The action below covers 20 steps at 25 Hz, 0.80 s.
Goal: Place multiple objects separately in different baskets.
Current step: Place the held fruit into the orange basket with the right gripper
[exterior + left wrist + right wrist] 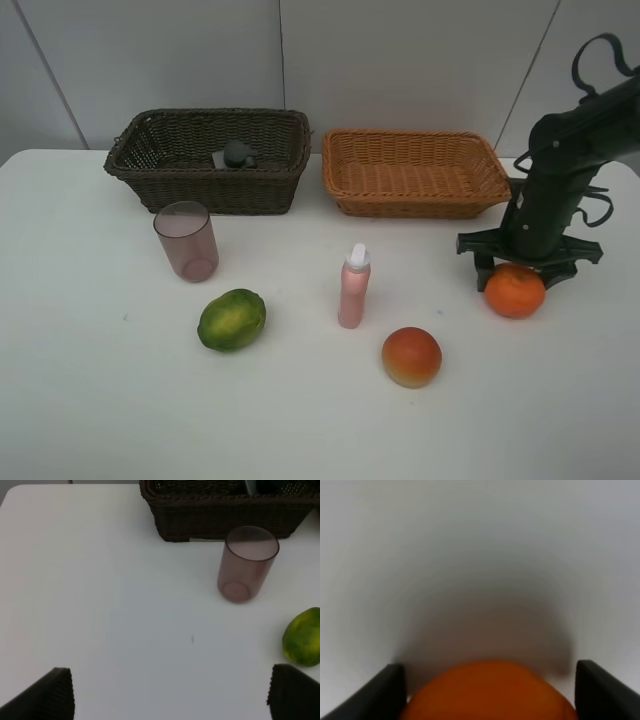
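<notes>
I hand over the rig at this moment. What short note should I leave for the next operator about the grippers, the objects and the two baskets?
Left gripper: open, holding nothing, above bare table near the cup.
Right gripper: lowered over the orange, one finger on each side; it has closed and grips it. The orange rests on the table.
Done: the dark bottle lies in the dark brown basket.
The light tan basket shows nothing inside.
Left: orange, cup, green fruit, pink bottle (upright), red-orange fruit, all on the table.
</notes>
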Available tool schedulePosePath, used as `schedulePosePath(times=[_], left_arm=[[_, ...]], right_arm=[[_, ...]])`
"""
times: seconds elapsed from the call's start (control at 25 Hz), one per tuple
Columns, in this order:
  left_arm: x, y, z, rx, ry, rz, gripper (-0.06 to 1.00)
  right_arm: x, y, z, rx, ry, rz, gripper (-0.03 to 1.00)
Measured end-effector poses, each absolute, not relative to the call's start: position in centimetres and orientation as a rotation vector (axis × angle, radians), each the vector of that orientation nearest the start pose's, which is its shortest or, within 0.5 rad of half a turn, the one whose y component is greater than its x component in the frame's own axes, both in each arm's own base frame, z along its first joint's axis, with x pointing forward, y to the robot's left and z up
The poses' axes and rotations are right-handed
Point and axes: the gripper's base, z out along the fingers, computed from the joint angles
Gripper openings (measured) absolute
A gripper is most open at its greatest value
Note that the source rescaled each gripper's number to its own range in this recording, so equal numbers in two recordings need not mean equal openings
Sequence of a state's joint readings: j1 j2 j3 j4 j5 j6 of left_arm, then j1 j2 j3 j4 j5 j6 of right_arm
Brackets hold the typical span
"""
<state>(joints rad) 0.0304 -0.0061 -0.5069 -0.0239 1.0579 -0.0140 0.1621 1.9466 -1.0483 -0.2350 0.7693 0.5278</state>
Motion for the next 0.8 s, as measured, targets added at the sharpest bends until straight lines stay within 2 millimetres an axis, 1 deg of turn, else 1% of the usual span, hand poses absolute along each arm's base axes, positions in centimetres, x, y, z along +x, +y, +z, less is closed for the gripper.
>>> schedulePosePath(times=[0.08, 0.24, 0.4, 0.52, 0.64, 0.8], left_arm=[[-0.6, -0.2, 27.9, -0.044, 2.028, -0.018, 1.00], [-0.6, -0.2, 27.9, -0.044, 2.028, -0.018, 1.00], [-0.6, -0.2, 27.9, -0.044, 2.028, -0.018, 1.00], [-0.6, -0.2, 27.9, -0.044, 2.028, -0.018, 1.00], [-0.6, -0.2, 27.9, -0.044, 2.028, -0.018, 1.00], [-0.6, -0.2, 27.9, -0.044, 2.028, -0.018, 1.00]], right_arm=[[32.5, 3.9, 12.7, 0.302, 3.056, -0.241, 0.57], [32.4, 4.4, 16.6, 0.281, 3.001, -0.230, 0.57], [33.1, 6.1, 20.2, 0.145, 2.990, -0.248, 0.57], [34.2, 7.6, 22.9, 0.059, 2.951, -0.224, 0.57], [35.8, 8.8, 25.0, 0.018, 2.887, -0.184, 0.57], [38.9, 9.8, 26.0, 0.014, 2.821, -0.152, 0.57]])
